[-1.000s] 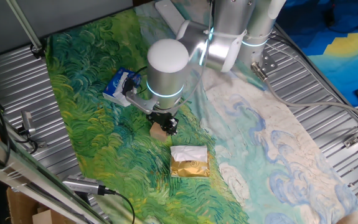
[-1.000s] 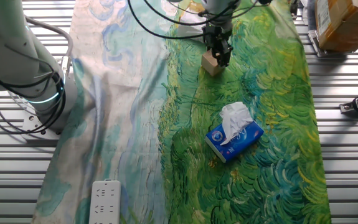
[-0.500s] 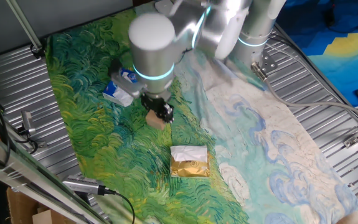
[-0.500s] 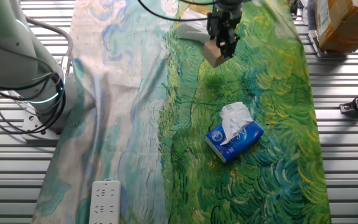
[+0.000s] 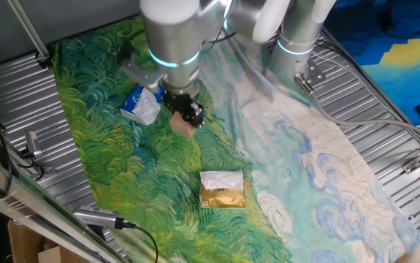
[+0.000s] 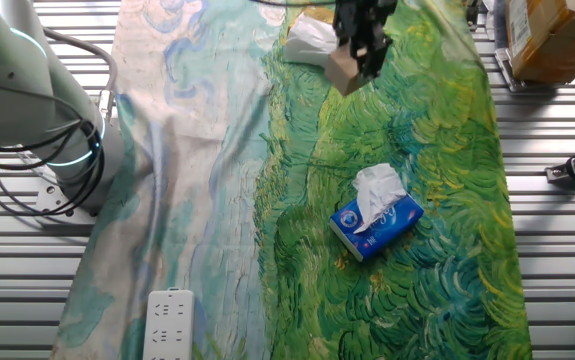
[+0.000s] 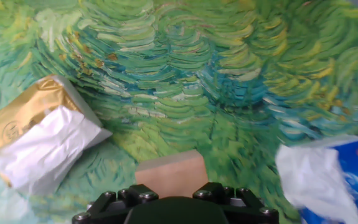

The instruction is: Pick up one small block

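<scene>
A: Where is the small tan-brown wooden cube [image 5: 183, 125] found?

B: It is seen clamped between the black fingers of the two-finger gripper [image 5: 187, 117], left of centre in one fixed view and near the top edge in the other [image 6: 342, 71]. It appears to be lifted clear of the green swirl-painted cloth [image 5: 107, 146], though the gap cannot be judged exactly. In the hand view the cube [image 7: 170, 173] sits at the bottom centre, just above the gripper body.

A: How is it expected to handle?

B: It is judged to be light, stiff and not fragile. Flat opposite faces are offered for a grasp, and smooth wood could slip if the squeeze is slack.

A: Are any containers present?

B: A blue-and-white tissue pack [image 6: 375, 224] is seen with white tissue pulled up from its top, near the middle of the other fixed view. A flat gold-and-white packet [image 5: 221, 190] is seen lower centre in one fixed view; its contents cannot be told.
</scene>
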Controlling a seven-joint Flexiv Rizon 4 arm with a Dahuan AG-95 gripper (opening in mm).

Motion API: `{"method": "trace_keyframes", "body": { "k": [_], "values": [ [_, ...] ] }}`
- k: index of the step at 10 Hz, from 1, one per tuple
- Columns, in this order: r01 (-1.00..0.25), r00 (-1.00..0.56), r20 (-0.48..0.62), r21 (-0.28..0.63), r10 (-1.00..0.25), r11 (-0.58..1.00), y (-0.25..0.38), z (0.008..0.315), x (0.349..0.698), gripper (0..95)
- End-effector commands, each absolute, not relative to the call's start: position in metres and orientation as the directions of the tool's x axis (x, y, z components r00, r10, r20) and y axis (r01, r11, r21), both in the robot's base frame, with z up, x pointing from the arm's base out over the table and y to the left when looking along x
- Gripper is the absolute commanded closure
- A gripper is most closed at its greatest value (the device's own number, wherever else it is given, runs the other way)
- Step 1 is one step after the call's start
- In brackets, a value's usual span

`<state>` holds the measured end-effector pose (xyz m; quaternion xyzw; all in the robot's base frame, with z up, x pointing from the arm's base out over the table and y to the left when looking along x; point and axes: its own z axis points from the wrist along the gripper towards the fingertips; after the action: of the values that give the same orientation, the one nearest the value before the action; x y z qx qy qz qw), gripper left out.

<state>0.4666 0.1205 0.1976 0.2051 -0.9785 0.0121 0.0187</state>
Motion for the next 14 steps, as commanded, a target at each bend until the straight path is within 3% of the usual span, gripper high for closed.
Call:
{"method": "trace_keyframes", "body": {
  "k": [1, 5, 14],
  "values": [
    [-0.402, -0.914, 0.068, -0.013, -0.400, 0.916, 0.123, 0.217, 0.469, 95.0],
    [-0.398, -0.913, 0.103, 0.004, -0.396, 0.918, 0.126, 0.257, 0.473, 95.0],
    [-0.394, -0.912, 0.123, -0.011, -0.390, 0.919, 0.134, 0.271, 0.465, 95.0]
  ]
}}
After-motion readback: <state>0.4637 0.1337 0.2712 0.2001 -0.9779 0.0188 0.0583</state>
